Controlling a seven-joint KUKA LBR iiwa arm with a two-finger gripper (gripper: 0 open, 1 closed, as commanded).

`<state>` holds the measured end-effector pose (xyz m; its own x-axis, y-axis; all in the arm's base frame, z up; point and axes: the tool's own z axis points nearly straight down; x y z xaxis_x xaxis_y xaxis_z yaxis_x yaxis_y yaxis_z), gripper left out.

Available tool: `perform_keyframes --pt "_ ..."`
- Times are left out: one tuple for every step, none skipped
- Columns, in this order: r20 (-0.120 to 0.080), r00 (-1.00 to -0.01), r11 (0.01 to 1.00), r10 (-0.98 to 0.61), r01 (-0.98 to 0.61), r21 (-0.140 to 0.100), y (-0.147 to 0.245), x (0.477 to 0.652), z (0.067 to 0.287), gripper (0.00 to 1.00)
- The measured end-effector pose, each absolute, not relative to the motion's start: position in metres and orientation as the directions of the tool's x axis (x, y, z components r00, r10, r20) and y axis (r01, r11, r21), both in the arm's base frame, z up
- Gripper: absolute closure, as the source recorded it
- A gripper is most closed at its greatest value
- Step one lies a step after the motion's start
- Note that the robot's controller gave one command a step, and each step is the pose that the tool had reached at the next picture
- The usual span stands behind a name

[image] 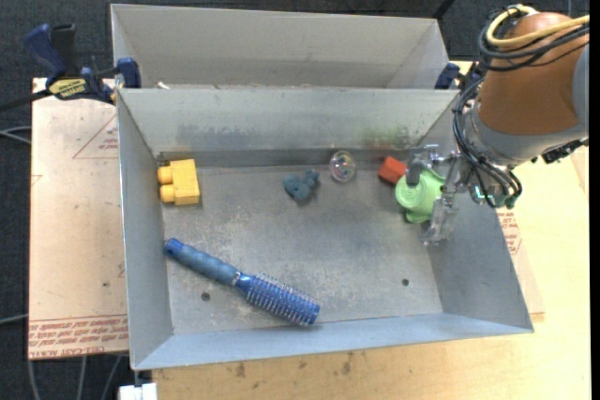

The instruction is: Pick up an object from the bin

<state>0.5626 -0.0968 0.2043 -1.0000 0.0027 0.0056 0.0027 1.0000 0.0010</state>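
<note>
The bright green rounded toy (413, 191) lies at the right end of the bin (281, 122) floor, close to the far wall and just left of the gripper (437, 220). The toy is lumpy, so its long axis cannot be determined, and whether the gripper is released or clenched cannot be told. A red piece (392, 170) lies just far-left of the toy, a clear ball (342, 168) further left, and a blue hairbrush (246, 283) well apart, near-left.

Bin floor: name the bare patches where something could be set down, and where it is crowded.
Widest bare floor: middle and front right of the bin, between the blue hairbrush, the grey-blue lump and the gripper. A smaller patch lies between the yellow block and the lump. Crowded: back right, where orange piece and green toy sit by the gripper.
</note>
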Motion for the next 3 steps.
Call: perform_keyframes --pt "-0.001 -0.994 0.994 -0.112 -0.112 0.0 -0.116 0.603 0.149 0.0" --pt "-0.003 -0.987 0.987 -0.163 -0.163 0.003 -0.144 0.608 0.092 0.0" --pt "-0.003 -0.987 0.987 -0.161 -0.161 0.0 -0.146 0.609 0.091 1.0"
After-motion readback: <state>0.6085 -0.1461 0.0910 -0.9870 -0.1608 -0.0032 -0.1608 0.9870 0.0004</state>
